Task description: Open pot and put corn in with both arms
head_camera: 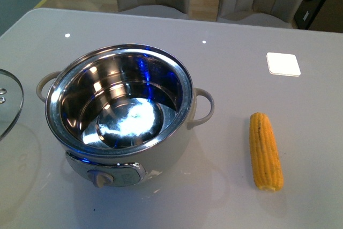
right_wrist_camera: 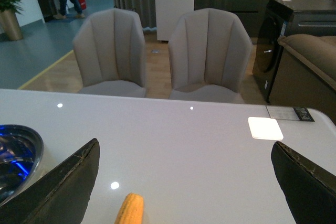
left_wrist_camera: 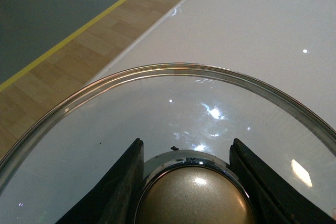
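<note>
On the desk [head_camera: 225, 68], to the right of the pot [head_camera: 120, 113] and well apart from it, the corn [head_camera: 266, 151] lies flat, its long axis running roughly away from me. The pot stands open and its steel bowl is bare, so I judge the opening step done and the corn is what remains. My left end effector [left_wrist_camera: 186, 142] is closed on the lid [left_wrist_camera: 220, 93]. Both fingers [left_wrist_camera: 118, 187] sit tight against the collar of the knob [left_wrist_camera: 194, 200], with no gap that I can see. My right end effector [right_wrist_camera: 184, 145] is spread wide with nothing in it, and hovers over the desk with one end of the cob just showing below it.

I judge the cob stiff and fairly light, so it should not sag in a pinch. Its kernel rows ought to give the pads some bite (far more than that glass lid would). But it is round and tapered, so it may roll on the smooth desk or slip toward its thinner end. I would take it across its width near the middle, fingers straddling both sides, and squeeze firmly without crushing kernels. It looks clearly shorter than the bowl is wide, so it should go in without tilting.
</note>
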Available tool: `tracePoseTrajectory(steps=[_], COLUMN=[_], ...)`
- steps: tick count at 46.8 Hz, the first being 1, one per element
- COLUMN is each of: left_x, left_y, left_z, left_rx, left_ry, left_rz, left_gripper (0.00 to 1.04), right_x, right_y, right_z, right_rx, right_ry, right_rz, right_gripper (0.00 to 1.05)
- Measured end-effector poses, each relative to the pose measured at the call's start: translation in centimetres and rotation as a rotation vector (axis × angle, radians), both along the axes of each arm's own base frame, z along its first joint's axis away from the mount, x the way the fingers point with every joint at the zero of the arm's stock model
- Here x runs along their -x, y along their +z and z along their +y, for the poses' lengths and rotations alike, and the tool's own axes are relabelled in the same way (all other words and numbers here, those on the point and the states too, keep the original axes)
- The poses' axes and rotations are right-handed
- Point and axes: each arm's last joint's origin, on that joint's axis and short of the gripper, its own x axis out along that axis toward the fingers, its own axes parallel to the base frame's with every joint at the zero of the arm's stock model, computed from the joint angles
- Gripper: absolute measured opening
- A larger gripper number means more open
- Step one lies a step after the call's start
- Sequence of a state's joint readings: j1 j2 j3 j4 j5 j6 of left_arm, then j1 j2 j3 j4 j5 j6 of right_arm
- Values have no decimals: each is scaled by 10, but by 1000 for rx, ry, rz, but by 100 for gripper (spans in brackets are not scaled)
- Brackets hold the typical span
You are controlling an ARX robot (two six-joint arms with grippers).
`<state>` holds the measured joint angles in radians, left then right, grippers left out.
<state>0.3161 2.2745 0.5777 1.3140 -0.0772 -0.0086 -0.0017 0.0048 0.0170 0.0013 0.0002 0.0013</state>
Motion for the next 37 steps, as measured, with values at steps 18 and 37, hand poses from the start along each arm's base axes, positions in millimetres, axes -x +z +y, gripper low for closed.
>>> tracePoseTrajectory(steps=[18, 37], left_x=[-22, -28], left_y=[-35, -64], left_z=[5, 13], left_rx=[17, 48], left_ry=[-8, 18], left_rz=[5, 9], left_gripper=[43, 43], right_x=[0, 0], right_y=[0, 0], right_z=[0, 0], right_rx=[0, 0], right_ry=[0, 0], right_rz=[0, 0], right_gripper=[96, 96])
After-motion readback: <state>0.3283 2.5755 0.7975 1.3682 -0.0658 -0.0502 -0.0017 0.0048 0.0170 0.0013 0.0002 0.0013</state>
